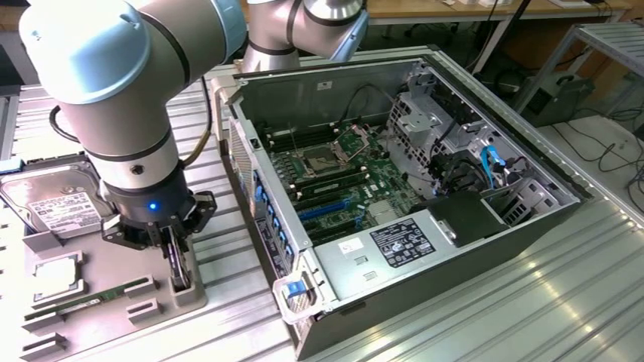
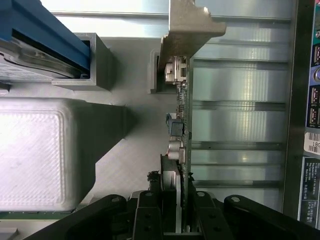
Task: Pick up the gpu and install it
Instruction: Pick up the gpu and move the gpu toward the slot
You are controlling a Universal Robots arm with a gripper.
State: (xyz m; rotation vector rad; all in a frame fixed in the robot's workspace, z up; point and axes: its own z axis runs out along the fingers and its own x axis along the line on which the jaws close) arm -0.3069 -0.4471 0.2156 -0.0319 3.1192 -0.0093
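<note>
We see a robot arm (image 1: 121,98) working over a grey parts tray (image 1: 111,256) that sits on the ribbed metal counter (image 1: 483,317), just beside the open PC case (image 1: 423,298) on the exterior view's left of it. The gpu (image 1: 182,279) stands on its long edge in a slot at the tray edge nearest the case; a hard drive (image 1: 56,204) lies in the tray farther from the case. In the wrist view the card is edge-on, w/ its pale metal bracket (image 2: 192,25) at the far end next to a grey holder block (image 2: 160,75). The gripper (image 1: 173,250) straddles the card's near end, and its black fingers (image 2: 150,220) look pressed onto the card's two faces, i.e. clamped on the gpu, which we judge is not yet out of its slot. The step in hand looks like the grasp. Done well, we'd say it means a hold square to the board, pads on flat areas rather than on small components, firm enough not to slip but not enough to flex the card, and no twist against the slot walls. Arm pose: the big links sweep in from the top left, left of the case, and the last link drops approx. vertical beside it, wrist pointing straight down w/ a blue light lit.
</note>
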